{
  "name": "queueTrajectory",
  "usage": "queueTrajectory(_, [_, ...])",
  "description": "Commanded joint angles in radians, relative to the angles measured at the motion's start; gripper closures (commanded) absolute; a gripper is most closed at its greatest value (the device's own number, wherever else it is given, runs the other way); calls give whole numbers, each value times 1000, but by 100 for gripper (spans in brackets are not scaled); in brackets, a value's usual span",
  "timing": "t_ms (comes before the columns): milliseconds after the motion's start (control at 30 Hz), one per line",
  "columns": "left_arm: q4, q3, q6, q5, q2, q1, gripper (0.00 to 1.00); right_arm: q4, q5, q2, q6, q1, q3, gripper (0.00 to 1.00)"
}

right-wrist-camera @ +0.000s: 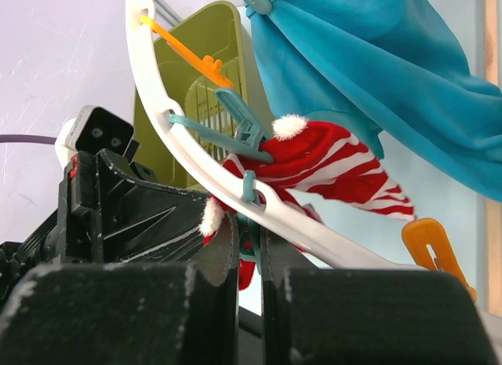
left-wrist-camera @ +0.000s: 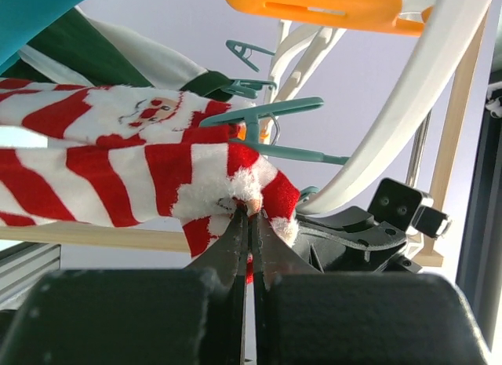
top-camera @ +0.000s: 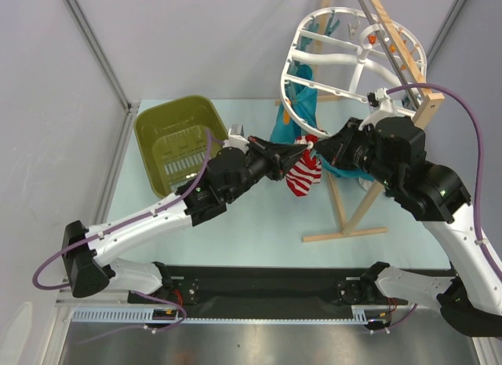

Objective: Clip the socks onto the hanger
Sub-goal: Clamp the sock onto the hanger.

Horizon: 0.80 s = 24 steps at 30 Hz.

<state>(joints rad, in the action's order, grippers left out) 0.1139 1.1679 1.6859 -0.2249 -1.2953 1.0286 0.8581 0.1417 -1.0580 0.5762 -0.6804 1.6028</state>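
Black fingers of the left gripper (left-wrist-camera: 249,212) fill the foreground, clamped together on the fluffy white cuff of a striped sock (left-wrist-camera: 118,169), red and white with a Santa face on it. Seen from above, the sock dangles over the middle of the table (top-camera: 259,224), between the tips of the two arms and just below the near rim of the hanger (right-wrist-camera: 153,98), a tilted white oval frame. A teal clip (right-wrist-camera: 245,129) on that rim lies against the sock's top edge; whether it bites the fabric cannot be told. The right gripper (right-wrist-camera: 249,228) reaches in from the right under the same rim, its fingers drawn close with only a narrow slit between them. A scrap of teal and red shows in the slit, but what they nip is unclear. An orange clip (right-wrist-camera: 430,243) hangs further along the rim. Teal cloths (top-camera: 302,106) drape from the frame just behind the sock, with a dark green cloth (left-wrist-camera: 86,59) among them. The hanger hangs on a wooden stand (top-camera: 396,47) at the far right, its feet planted on the table. At the far left stands an olive-green basket (top-camera: 169,110), its slotted floor and walls in plain view.
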Motion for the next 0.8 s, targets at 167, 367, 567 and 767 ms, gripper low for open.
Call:
queueTrajectory(167, [59,19,34,22,-4,22,100,-19,-2,33,16,-1,5,100])
queueTrajectory(367, [53,-1,34,7,21,25,100,-18,-4,36,14,-1,8,97])
queueTrajectory(567, [61,7,37,13,8,31,100,-21,-16,39,19,-1,9,85])
queueTrajectory(767, [66,19,37,21,-4,36,100,-13,-11,52,20,-1,9,65])
